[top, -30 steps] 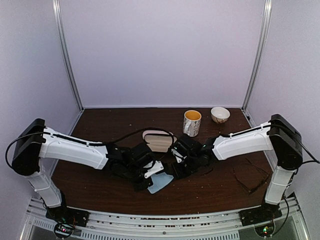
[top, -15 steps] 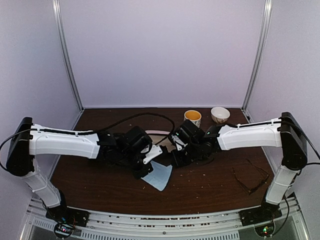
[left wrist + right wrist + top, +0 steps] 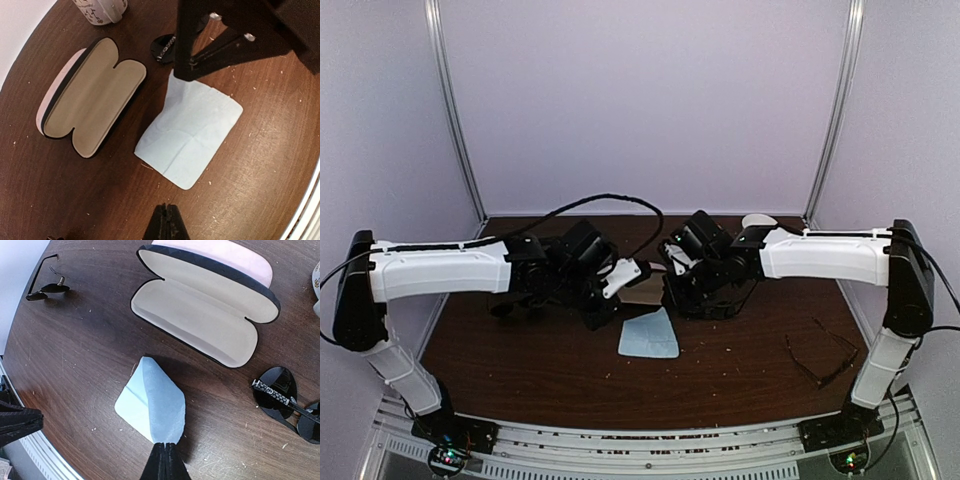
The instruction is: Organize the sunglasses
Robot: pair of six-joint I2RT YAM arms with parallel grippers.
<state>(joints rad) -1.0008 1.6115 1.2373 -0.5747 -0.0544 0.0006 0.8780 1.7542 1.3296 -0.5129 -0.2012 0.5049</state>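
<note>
My right gripper [image 3: 166, 447] is shut on one corner of a light-blue cloth [image 3: 150, 402], lifting that corner off the table; it also shows in the top view [image 3: 672, 303] above the cloth [image 3: 648, 336]. My left gripper [image 3: 167, 220] is shut and empty, above the table just short of the cloth [image 3: 192, 132]. Black sunglasses with dark lenses [image 3: 282, 399] lie beside the open case [image 3: 200, 310]. A thin black-framed pair [image 3: 820, 355] lies at the right. Another thin dark pair [image 3: 47, 282] lies apart. No pink-red pair shows.
The open case [image 3: 92, 95] has a pink shell and beige lining and lies behind the cloth. A mug [image 3: 102, 7] stands past it. A white bowl [image 3: 758, 219] at the back right is partly hidden by the right arm. Crumbs dot the brown table [image 3: 740, 385].
Both arms have risen and moved toward the back of the table. The cloth has shifted back a little with the right gripper and spread out flatter.
</note>
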